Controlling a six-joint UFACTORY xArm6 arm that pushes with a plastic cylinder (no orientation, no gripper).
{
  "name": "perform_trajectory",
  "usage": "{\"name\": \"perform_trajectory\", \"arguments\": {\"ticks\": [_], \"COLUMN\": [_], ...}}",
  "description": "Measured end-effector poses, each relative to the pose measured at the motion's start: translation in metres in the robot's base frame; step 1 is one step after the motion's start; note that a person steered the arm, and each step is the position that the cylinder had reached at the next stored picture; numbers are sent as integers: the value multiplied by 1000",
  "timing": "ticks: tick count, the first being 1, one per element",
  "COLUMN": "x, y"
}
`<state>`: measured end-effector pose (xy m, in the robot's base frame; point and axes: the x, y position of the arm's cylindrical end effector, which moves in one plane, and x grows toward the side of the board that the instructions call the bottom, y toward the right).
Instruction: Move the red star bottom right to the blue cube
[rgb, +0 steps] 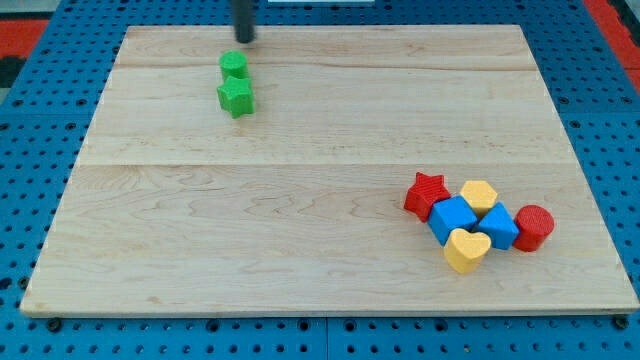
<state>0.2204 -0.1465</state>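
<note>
My tip (243, 40) sits at the view's top, left of centre, near the far edge of the wooden board (300, 200). No jaws on this rig, just the bare rod, holding nothing and touching no block. Just below the tip: green cylinder (234, 65), and touching that on its lower side, green star (236, 96). Tip is close to the cylinder but apart from it.

Everything else is clustered at the view's bottom right, well apart from the tip. Red star (426, 193) is on the cluster's left end, touching the blue cube (452, 218) at the cube's upper left. A yellow block (479, 194), shape unclear, sits just right of the red star. A blue triangle (498, 226) lies right of the blue cube, with the red cylinder (534, 227) against its right side. Yellow heart (466, 250) is at the bottom, under the blue cube and the blue triangle
</note>
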Motion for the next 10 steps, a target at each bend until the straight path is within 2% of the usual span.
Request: {"name": "perform_trajectory", "arguments": {"ticks": [1,3,5,6,7,8,9,10], "x": [76,177,296,297,223,119,73,108], "y": [8,57,195,164,42,-15,-9,97]}}
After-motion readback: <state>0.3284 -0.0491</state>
